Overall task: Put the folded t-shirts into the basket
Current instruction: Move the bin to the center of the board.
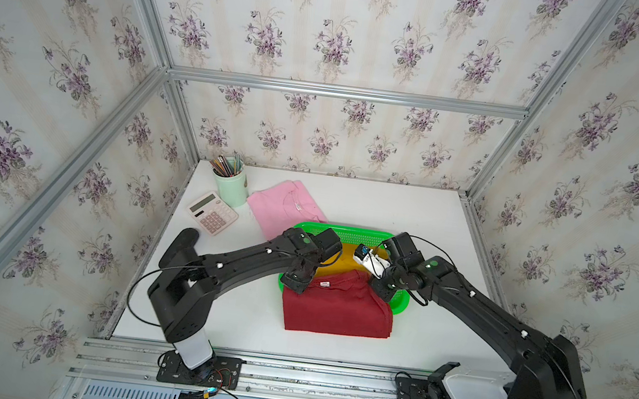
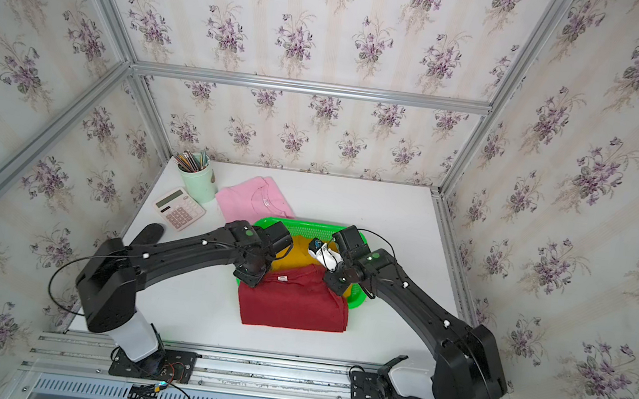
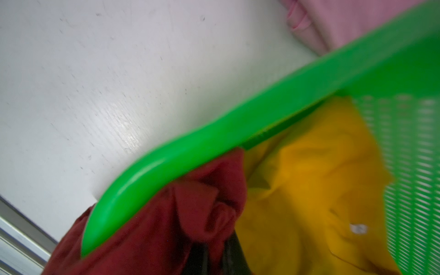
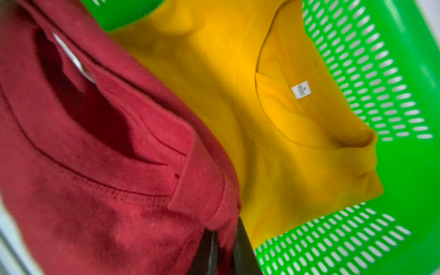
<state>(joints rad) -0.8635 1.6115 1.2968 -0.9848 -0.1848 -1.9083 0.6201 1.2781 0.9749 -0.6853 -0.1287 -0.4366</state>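
White table, red tee — both jaws gripping

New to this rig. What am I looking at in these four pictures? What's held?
Two robot arms, each ending in a two-finger gripper. Two pictures come from one overhead camera pair; the other two from a camera on each wrist. On the white table: a green basket with a yellow t-shirt inside, a pink t-shirt beside it, a calculator and a cup of pencils. The left gripper and right gripper are both shut on the collar end of the dark red t-shirt, which drapes over the basket's near rim onto the table.
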